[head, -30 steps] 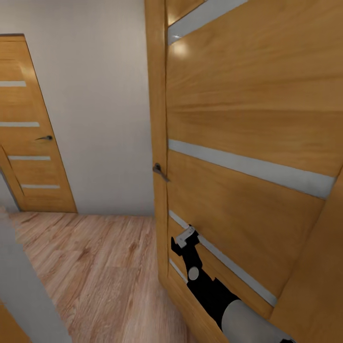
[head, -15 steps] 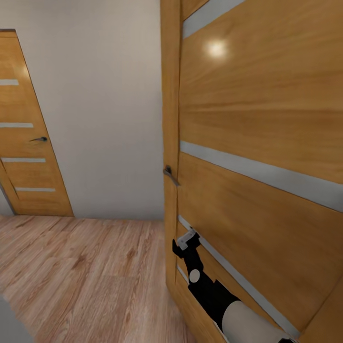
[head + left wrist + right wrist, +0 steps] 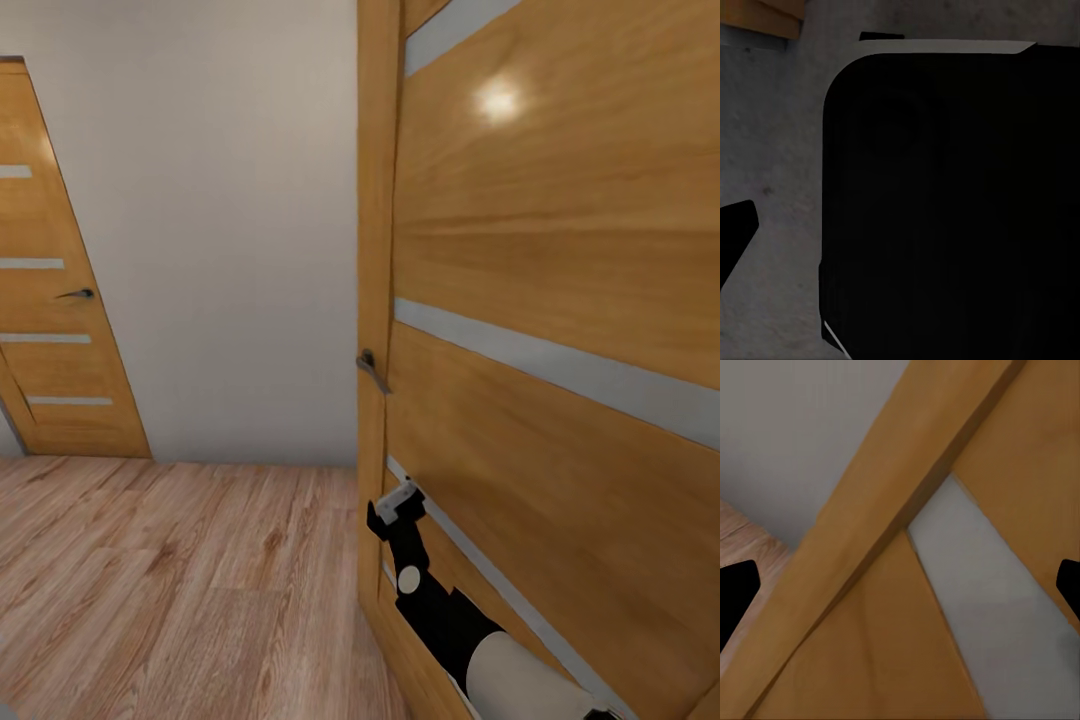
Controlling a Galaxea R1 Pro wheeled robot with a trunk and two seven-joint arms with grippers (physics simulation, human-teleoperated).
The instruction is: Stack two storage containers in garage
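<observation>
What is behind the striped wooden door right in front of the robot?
Nothing can be told: the near door blocks whatever lies beyond it. Left of it show a white wall, wood-plank flooring and a second striped door. The right claw hovers against the near door.

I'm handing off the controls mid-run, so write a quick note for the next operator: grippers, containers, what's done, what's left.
Right gripper: open, holding nothing, close against the striped wooden door, below its handle.
Left gripper: one fingertip beside a black body over a grey mottled surface; open or shut, cannot tell.
Containers: their whereabouts cannot be told from these views.
Robot: on the wood-plank floor, with a second door ahead to the left.
Done: nothing confirmable.
Left: confirm both containers reach the garage, one stacked on the other.
</observation>
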